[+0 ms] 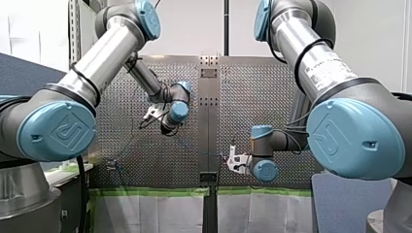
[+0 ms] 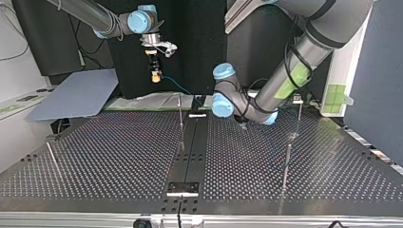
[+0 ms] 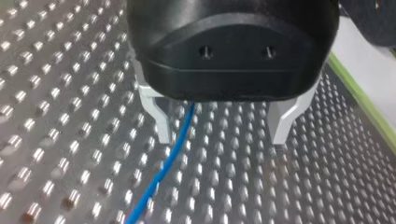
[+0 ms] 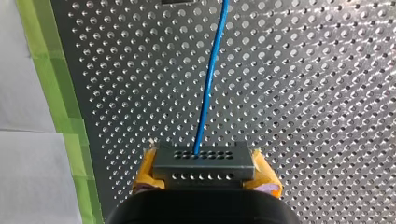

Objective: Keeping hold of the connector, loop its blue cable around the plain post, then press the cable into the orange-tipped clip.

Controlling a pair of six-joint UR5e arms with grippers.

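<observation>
Connector [image 4: 204, 161] clamped between the yellow pads [image 4: 266, 179] of my right gripper [image 4: 205, 173], high off the perforated table [image 4: 303, 93]; blue cable [image 4: 210, 79] trailing from it, thin, light, probably limp and slippery; my left gripper [image 3: 220, 133] spread wide, straddling the cable low down, best pinched there.

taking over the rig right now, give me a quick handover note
Right hand: shut on the connector, raised above the table.
Left hand: open, low over the table; the blue cable runs between its fingers, ungripped.
Done: connector held, cable leading out ahead of it.
Left: the cable is not seen looped around any of the posts, so the loop and the clip press both remain. I cannot make out the orange-tipped clip in these views.
</observation>
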